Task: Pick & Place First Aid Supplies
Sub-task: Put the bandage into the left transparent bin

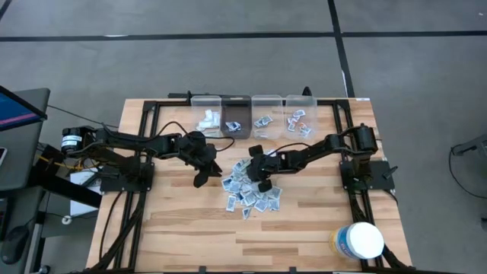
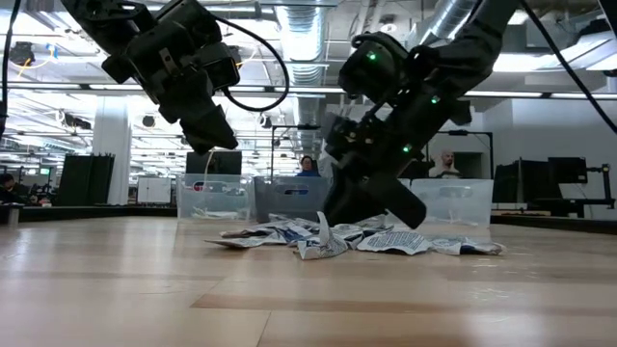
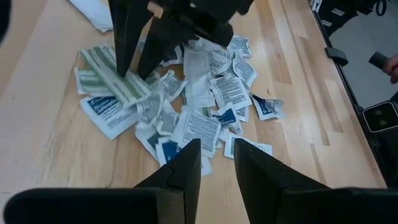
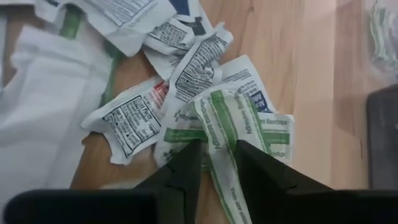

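Packet pile (image 3: 186,106) on wooden table (image 3: 298,81), left hand (image 3: 217,163) above
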